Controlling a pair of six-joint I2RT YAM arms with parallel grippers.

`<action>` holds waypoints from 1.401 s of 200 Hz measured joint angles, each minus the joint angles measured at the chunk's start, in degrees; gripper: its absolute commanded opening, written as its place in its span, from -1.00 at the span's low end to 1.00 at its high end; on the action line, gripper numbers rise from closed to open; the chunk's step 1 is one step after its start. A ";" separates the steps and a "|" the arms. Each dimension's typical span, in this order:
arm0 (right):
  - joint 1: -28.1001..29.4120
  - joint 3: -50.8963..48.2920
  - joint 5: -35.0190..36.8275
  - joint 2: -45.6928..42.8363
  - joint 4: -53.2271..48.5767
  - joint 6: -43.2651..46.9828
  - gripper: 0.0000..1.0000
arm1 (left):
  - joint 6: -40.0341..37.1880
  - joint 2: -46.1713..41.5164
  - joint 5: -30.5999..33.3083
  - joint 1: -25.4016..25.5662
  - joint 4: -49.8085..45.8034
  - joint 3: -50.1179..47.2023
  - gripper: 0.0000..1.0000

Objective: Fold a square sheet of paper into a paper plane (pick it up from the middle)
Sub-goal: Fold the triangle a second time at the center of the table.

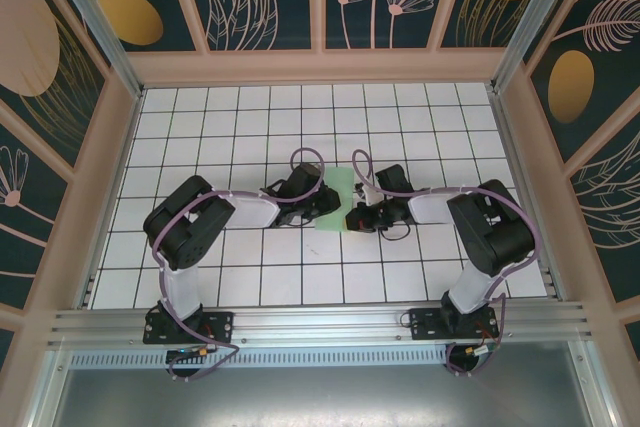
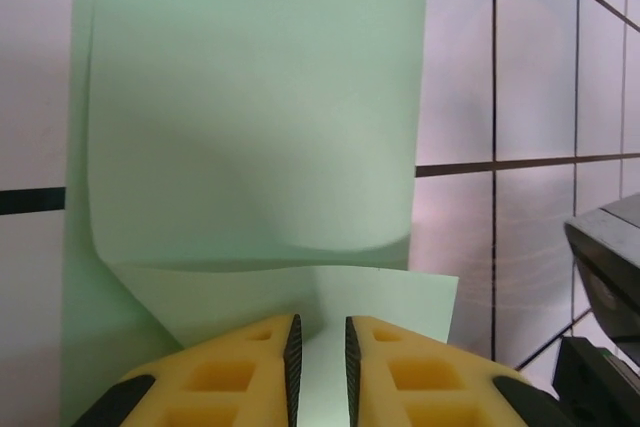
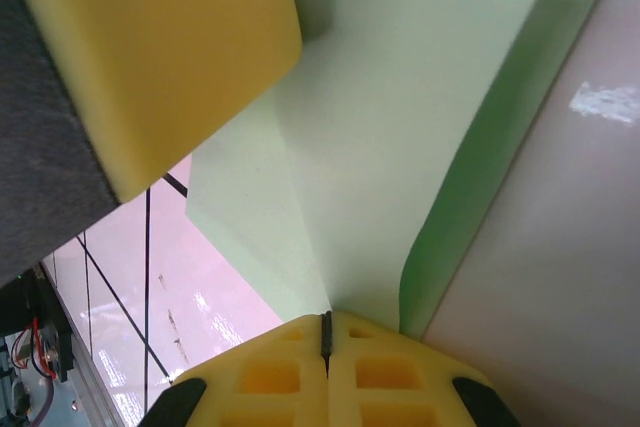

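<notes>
As the right claw (image 3: 326, 332) clamps tight on one edge of the sheet (image 3: 400, 147), the left claw (image 2: 320, 347) opposite is released, jaws a crack apart, green paper visible in the gap. Sheet sits doubled over between both claws, top layer bulging up, gridded worktop (image 2: 520, 67) beyond.

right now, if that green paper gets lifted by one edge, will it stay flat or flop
Probably floppy: the sheet of paper bows in a soft curl, not a crisp crease. Thin, so likely light; a push may slide it over the glossy table.
</notes>
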State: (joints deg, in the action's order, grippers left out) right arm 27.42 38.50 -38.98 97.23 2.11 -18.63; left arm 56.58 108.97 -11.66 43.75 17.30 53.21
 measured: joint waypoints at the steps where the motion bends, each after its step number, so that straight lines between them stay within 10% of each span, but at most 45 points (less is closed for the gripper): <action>1: 0.00 -0.02 0.00 0.00 0.00 0.00 -0.91 | 0.02 -0.07 -0.11 -0.02 0.00 0.00 -0.56; 191: -0.07 0.02 0.04 0.02 -0.09 -0.31 -0.94 | 3.41 0.81 -0.72 1.57 16.00 -8.22 -0.65; 280: -0.07 0.02 0.09 -0.02 -0.22 0.07 -0.94 | -0.48 1.44 7.30 -1.29 3.45 -0.76 -0.61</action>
State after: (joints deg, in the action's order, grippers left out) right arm 27.35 38.52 -38.89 97.21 1.89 -18.57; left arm 56.10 110.41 -4.36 42.46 20.75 52.45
